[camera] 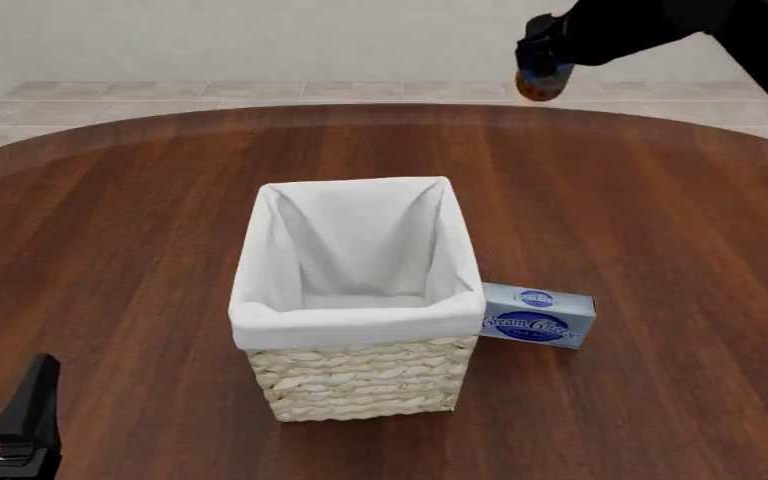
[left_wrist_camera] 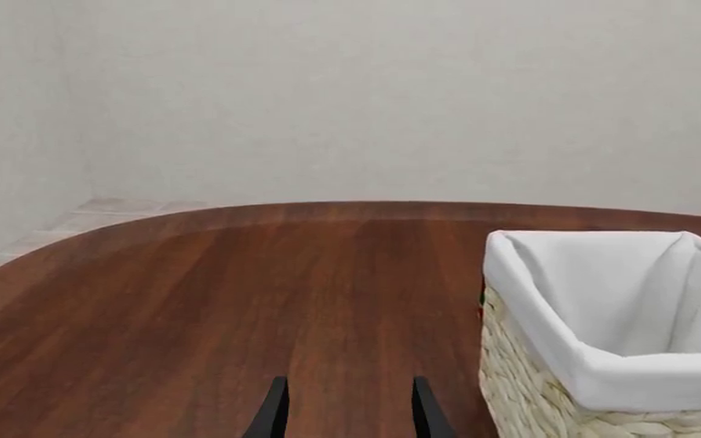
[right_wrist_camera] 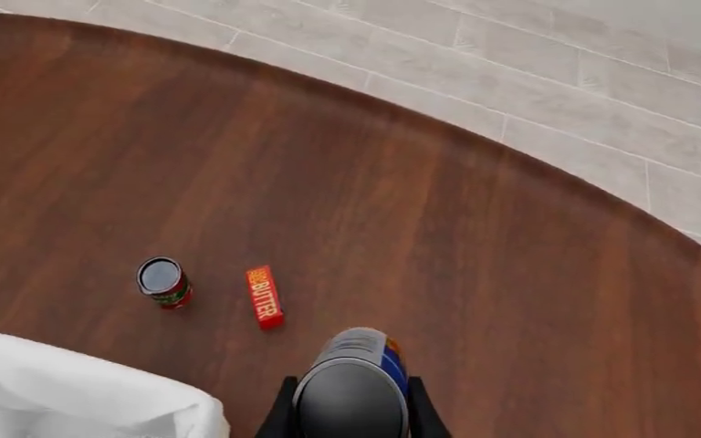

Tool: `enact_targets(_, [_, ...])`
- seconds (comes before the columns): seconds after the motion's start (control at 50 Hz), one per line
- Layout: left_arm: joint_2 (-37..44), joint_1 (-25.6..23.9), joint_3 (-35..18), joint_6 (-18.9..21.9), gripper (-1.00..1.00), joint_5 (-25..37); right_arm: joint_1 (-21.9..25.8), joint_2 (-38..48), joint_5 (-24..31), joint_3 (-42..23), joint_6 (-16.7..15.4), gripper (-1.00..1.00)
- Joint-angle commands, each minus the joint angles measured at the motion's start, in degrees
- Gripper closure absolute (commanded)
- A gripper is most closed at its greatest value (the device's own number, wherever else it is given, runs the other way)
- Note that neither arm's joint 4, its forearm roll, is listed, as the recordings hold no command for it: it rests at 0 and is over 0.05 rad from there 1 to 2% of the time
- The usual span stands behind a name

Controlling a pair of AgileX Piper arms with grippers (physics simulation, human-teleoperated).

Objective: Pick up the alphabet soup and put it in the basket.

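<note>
Round dark wood table (camera: 651,240), pale tiled floor (camera: 157,95) & plain wall beyond; soup can (camera: 540,82) clamped in right claw (camera: 540,70), airborne, 1 o'clock of basket (camera: 357,390); left claw (left_wrist_camera: 348,411) apart, empty.

The small cylindrical alphabet soup can (camera: 542,83), with blue label, grey metal top and orange-brown lower band, hangs upright high above the table's far right part. The large square straw-coloured wicker basket (camera: 357,385), white cloth lining folded over its rim, stands upright mid-table.
</note>
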Motion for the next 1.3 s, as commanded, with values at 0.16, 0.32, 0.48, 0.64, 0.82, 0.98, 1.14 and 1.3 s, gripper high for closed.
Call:
enact_targets(0.16, [0.0,-0.3,0.0,0.0,-1.00,0.0,4.2,-0.8,4.6,-6.8,0.3,1.00])
enact_targets(0.32, [0.0,-0.2,0.0,-0.1,-1.00,-0.1,6.6,-0.9,6.6,-9.2,0.9,1.00])
enact_targets(0.48, [0.0,-0.2,0.0,-0.1,-1.00,-0.2,9.8,-2.8,6.1,-6.7,1.2,1.00])
enact_targets(0.64, [0.0,-0.1,0.0,-0.2,-1.00,-0.3,12.4,-3.6,6.0,-5.8,1.6,1.00])
enact_targets(0.82, [0.0,0.1,0.0,-0.2,-1.00,-0.4,15.2,-3.9,6.6,-6.0,2.1,1.00])
enact_targets(0.98, [0.0,0.1,0.0,-0.2,-1.00,-0.4,17.4,-4.1,6.9,-5.3,2.1,1.00])
enact_targets(1.14, [0.0,0.1,0.0,-0.2,-1.00,-0.3,19.8,-4.9,6.8,-3.7,2.0,1.00])
enact_targets(1.3, [0.0,0.1,0.0,-0.3,-1.00,-0.3,22.3,-5.1,7.1,-2.8,1.6,1.00])
